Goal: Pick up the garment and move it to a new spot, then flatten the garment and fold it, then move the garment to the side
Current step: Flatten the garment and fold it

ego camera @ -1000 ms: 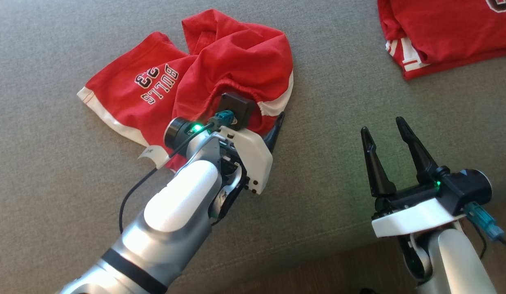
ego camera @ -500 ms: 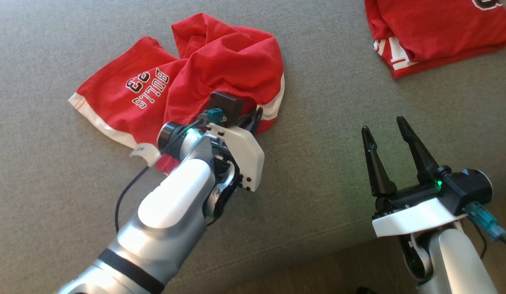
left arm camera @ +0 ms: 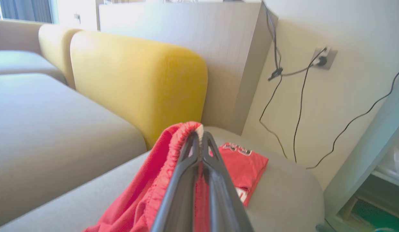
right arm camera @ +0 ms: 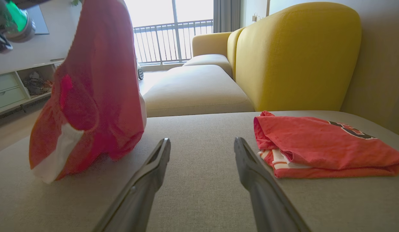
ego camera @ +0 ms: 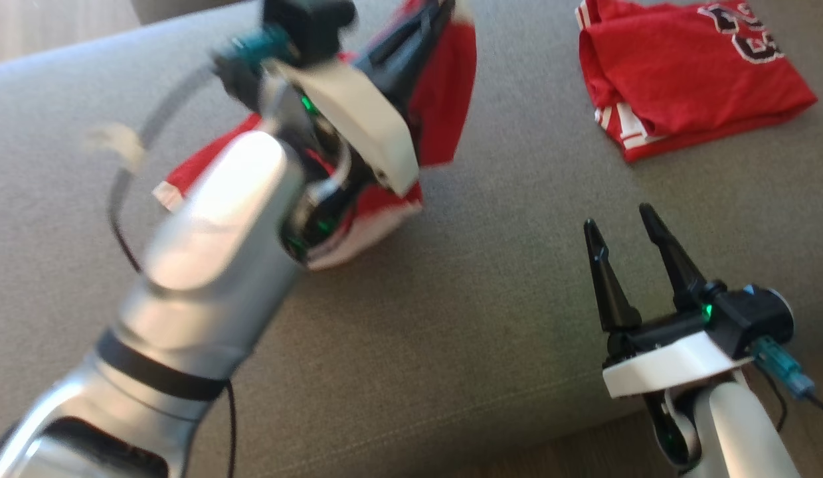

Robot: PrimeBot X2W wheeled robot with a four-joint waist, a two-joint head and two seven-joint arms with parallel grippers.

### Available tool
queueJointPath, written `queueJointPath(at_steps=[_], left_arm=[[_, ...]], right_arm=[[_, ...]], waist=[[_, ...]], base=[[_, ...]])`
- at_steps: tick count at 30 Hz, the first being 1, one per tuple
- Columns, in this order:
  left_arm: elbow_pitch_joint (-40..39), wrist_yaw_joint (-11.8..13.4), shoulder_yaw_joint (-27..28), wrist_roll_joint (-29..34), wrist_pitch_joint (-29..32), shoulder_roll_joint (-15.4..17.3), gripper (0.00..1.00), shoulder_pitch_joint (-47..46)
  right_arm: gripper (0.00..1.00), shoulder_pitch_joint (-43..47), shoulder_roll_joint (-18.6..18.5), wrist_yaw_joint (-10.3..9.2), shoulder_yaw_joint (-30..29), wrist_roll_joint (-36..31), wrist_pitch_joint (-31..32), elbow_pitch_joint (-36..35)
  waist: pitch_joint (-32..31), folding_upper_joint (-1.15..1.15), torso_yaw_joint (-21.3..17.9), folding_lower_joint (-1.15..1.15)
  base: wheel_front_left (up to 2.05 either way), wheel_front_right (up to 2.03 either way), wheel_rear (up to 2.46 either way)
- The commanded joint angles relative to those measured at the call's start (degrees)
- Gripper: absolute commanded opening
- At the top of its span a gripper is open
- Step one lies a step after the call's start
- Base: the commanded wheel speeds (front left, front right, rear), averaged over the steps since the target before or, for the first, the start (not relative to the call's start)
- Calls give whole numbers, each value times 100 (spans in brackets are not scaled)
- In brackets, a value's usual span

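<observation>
1. The right gripper is nearest, low over the grey seat, its two fingers wide apart with nothing between them
2. The left gripper is pinched tight on the stretchy edge of the red garment
3. The garment hangs from it, its bottom end down on the seat
4. Farther back a folded red cloth lies flat, well apart
5. A yellow cushion stands behind
</observation>
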Motion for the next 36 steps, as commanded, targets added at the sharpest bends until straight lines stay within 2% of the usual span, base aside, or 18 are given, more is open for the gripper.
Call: queueJointPath(at_steps=[1,5,8,11,14,18,21,25,29,32,36], left_arm=[[-400,-32,299,-101,100,197,0,-333],[-1208,65,603,-447,503,483,0,-297],[-1829,256,906,-857,856,860,0,205],[-2406,509,1216,-1172,1149,1458,0,1086],[-2803,751,1564,-1431,1124,1979,0,2232],[-2866,706,1759,-1647,814,2392,0,3656],[-2649,627,1819,-1581,424,2539,0,4363],[-2378,602,1829,-1488,68,2522,0,4753],[-1912,529,1815,-1328,-331,2445,0,4873],[-1642,499,1777,-1295,-457,2349,0,4842],[-1327,433,1722,-1199,-550,2339,0,4746]], right_arm=[[100,44,-40,-2,118,13,-37,-149],[100,126,-40,-2,82,6,-37,-136],[100,165,-40,-2,61,-12,-37,-160],[100,187,-40,-2,2,-71,-37,-252],[100,206,-40,-2,-4,-168,-37,-292],[100,208,-40,-2,263,-176,-37,-40],[100,77,-46,-2,543,-148,-37,311],[100,-181,-138,-2,641,88,-37,681],[100,-659,-266,-2,797,472,-21,1351],[100,-1141,-343,-2,1062,845,275,1925],[100,-1876,-509,-2,1607,1550,1022,2431]], waist=[[-200,0,86,0],[-396,0,185,0],[-426,0,270,0],[-359,0,400,0],[-259,0,585,0],[-143,0,872,0],[-66,0,1058,0],[-33,0,1241,0],[1,0,1430,0],[39,0,1511,0],[107,0,1568,0]], base=[[0,0,0],[0,0,0],[0,0,0],[0,0,0],[0,0,0],[0,0,0],[0,0,0],[0,0,0],[0,0,0],[0,0,0],[0,0,0]])
